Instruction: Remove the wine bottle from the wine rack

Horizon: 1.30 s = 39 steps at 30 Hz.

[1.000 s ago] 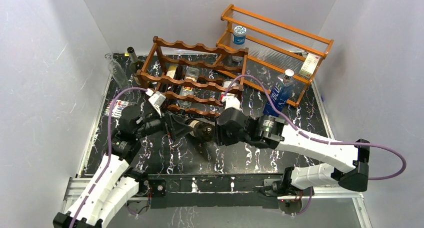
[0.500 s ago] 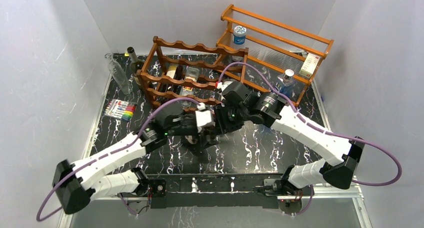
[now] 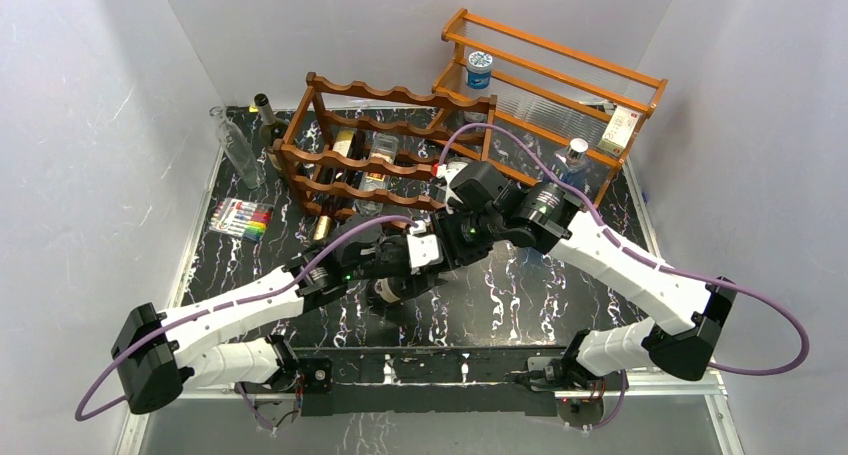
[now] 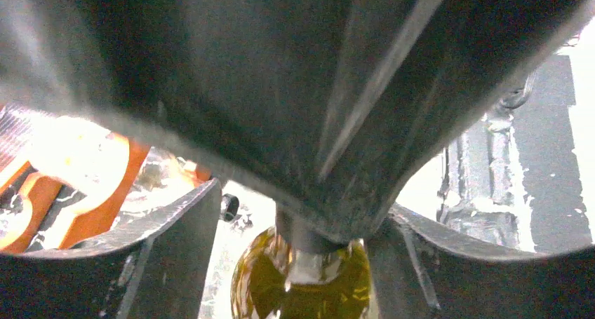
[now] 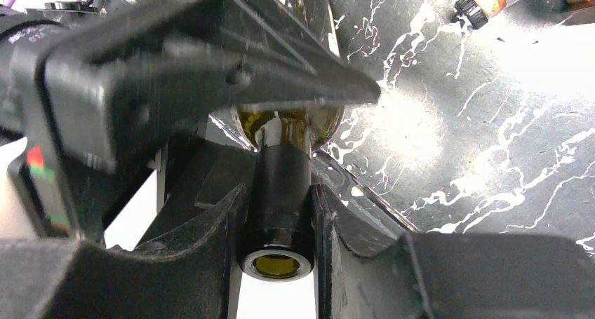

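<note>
The wine bottle, dark olive glass, is off the wine rack and held above the table in front of it. My right gripper is shut on its black neck, with the open mouth facing the right wrist camera. My left gripper is open, its fingers standing either side of the bottle's shoulder, with a gap showing on the left side. The right gripper's body fills the upper part of the left wrist view. The rack still holds several bottles.
An orange wooden shelf with a blue-lidded jar stands back right, with a blue bottle before it. A clear glass bottle and a dark bottle stand back left. A marker pack lies left. A gold-capped bottle neck pokes from the rack.
My left arm has stretched out from the left to the table's middle. The left gripper has shifted right and a little away from the rack.
</note>
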### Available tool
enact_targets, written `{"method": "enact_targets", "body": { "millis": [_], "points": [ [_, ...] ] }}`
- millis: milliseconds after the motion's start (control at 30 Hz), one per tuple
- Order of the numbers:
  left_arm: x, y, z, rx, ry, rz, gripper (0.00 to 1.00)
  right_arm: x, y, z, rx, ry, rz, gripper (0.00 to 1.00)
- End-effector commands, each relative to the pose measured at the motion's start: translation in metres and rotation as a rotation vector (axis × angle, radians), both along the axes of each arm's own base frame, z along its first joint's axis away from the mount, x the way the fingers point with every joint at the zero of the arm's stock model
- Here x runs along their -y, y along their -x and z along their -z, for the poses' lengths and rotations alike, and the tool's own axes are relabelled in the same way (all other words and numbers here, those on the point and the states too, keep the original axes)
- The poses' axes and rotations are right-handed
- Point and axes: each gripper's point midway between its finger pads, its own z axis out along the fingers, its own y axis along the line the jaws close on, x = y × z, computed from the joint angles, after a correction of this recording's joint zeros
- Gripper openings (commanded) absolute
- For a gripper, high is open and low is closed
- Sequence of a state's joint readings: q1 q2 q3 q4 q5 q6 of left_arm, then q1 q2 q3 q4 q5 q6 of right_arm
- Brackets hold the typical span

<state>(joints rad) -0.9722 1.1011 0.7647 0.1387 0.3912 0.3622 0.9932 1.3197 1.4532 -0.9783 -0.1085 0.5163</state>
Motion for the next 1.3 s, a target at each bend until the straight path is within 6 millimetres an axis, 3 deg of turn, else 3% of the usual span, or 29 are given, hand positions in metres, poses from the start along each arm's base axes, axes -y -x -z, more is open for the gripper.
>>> {"method": "enact_targets", "body": {
  "millis": [0,100,267,367,400,467,600,700,800,933,1067,1267],
  "points": [
    [-0.012,-0.004,-0.004,0.030,0.038,-0.063,0.72,-0.009,0.004,-0.044,0.068,-0.159,-0.038,0.00],
    [-0.016,-0.003,-0.001,0.026,0.036,-0.072,0.72,-0.008,0.004,-0.050,0.080,-0.171,-0.038,0.00],
    [-0.011,-0.008,-0.003,0.023,0.047,-0.089,0.46,-0.012,0.006,-0.056,0.075,-0.198,-0.052,0.00],
    [-0.009,-0.014,-0.007,0.029,0.062,-0.109,0.23,-0.012,0.007,-0.062,0.086,-0.217,-0.061,0.00],
    [-0.008,-0.015,-0.008,0.026,0.065,-0.118,0.15,-0.010,0.006,-0.066,0.102,-0.217,-0.056,0.10],
    [-0.008,-0.017,-0.009,0.017,0.078,-0.135,0.00,-0.002,-0.002,-0.076,0.162,-0.204,-0.025,0.41],
    [-0.005,-0.011,-0.018,-0.030,0.150,-0.136,0.00,0.016,-0.022,-0.108,0.314,-0.182,0.039,0.83],
    [0.000,-0.004,-0.031,-0.086,0.230,-0.114,0.00,0.041,-0.043,-0.144,0.463,-0.154,0.144,0.98],
    [0.014,0.009,-0.049,-0.149,0.307,-0.050,0.00,0.069,-0.059,-0.198,0.629,-0.190,0.264,0.98],
    [0.048,0.022,-0.072,-0.197,0.379,0.031,0.00,0.093,-0.061,-0.258,0.786,-0.327,0.354,0.98],
    [0.084,0.016,-0.087,-0.165,0.465,0.020,0.00,0.114,-0.052,-0.285,0.872,-0.444,0.398,0.98],
    [0.132,-0.011,-0.103,-0.103,0.541,-0.036,0.00,0.141,-0.039,-0.297,0.905,-0.533,0.455,0.98]
  ]
}}
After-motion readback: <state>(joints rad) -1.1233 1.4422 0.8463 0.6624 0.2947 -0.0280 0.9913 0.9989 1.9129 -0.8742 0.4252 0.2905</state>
